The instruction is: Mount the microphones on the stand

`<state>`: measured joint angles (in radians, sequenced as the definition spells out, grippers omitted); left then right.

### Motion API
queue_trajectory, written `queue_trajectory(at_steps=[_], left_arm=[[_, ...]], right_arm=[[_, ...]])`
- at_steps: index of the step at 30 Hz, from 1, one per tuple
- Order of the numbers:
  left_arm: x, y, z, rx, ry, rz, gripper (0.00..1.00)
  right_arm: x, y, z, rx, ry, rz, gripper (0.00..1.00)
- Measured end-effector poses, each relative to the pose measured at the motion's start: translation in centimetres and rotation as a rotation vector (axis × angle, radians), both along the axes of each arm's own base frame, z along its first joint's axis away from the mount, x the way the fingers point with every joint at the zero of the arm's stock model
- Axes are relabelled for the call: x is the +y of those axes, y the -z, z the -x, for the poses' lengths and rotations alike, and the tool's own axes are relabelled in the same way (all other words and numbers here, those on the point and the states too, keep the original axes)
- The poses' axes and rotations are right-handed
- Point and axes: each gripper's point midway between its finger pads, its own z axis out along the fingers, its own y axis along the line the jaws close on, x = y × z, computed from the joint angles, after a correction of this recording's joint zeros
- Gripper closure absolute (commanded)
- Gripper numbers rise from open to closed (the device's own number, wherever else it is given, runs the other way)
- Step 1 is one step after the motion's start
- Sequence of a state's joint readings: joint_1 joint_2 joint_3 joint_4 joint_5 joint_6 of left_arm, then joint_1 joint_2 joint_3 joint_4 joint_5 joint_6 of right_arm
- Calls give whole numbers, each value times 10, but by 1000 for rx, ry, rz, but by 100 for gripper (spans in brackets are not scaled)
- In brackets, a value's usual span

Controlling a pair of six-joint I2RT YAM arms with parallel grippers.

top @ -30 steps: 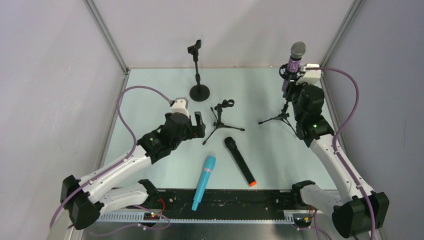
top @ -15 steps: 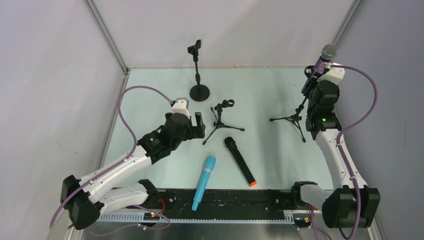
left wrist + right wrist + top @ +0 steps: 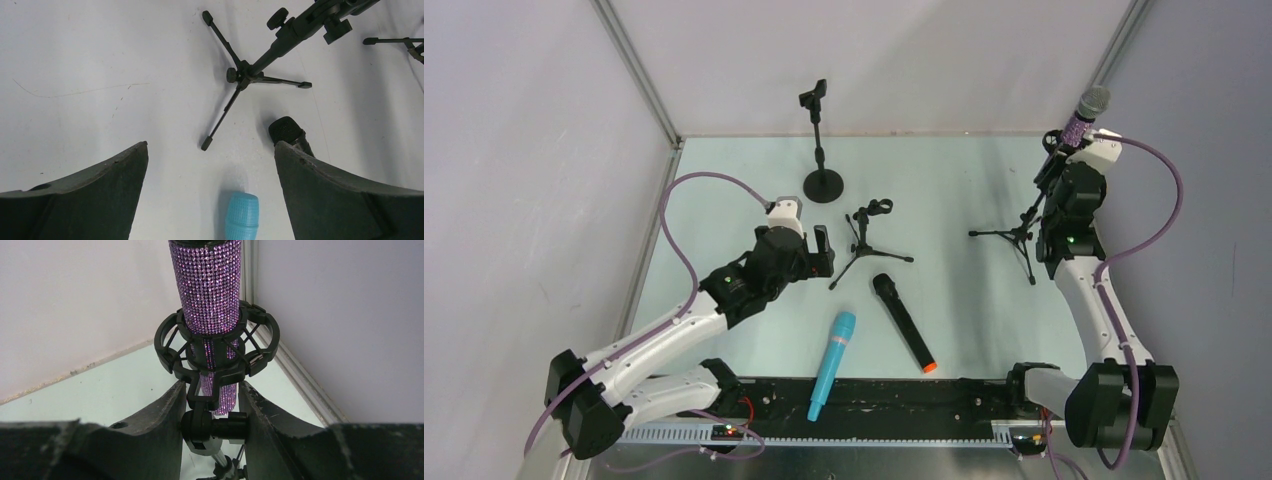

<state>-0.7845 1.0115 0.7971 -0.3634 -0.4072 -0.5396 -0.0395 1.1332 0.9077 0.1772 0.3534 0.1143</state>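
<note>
The glittery purple microphone (image 3: 1079, 122) with its silver mesh head sits upright in the shock-mount clip of a tripod stand (image 3: 1016, 234) at the far right; it also shows in the right wrist view (image 3: 206, 285). My right gripper (image 3: 212, 388) is shut on that stand's pivot joint (image 3: 215, 426) just under the clip. The cyan microphone (image 3: 832, 364) and the black microphone with an orange end (image 3: 904, 322) lie flat on the table near the front. My left gripper (image 3: 211, 145) is open and empty, hovering above the cyan head (image 3: 242, 216) and the black head (image 3: 286, 130).
A small empty tripod stand (image 3: 867, 235) stands mid-table, right of my left gripper (image 3: 823, 250). A round-base stand (image 3: 821, 150) with an empty clip stands at the back. The right wall and its corner rail (image 3: 295, 370) are close to the purple microphone.
My right gripper has carried the tripod stand with the purple microphone to the right, toward the right wall. The left arm and the two lying microphones have not moved.
</note>
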Motion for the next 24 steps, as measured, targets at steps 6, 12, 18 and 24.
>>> queue_trajectory(at_steps=[6, 12, 18, 24], left_arm=[[0, 0, 0, -1, 0, 2, 1], [0, -1, 0, -2, 0, 3, 2], [0, -5, 1, -12, 0, 13, 2], [3, -3, 3, -13, -1, 15, 2]], right_arm=[[0, 4, -2, -16, 1, 0, 100], [3, 45, -1, 57, -12, -23, 100], [4, 79, 1, 125, 1, -44, 91], [2, 94, 4, 153, 21, -52, 72]])
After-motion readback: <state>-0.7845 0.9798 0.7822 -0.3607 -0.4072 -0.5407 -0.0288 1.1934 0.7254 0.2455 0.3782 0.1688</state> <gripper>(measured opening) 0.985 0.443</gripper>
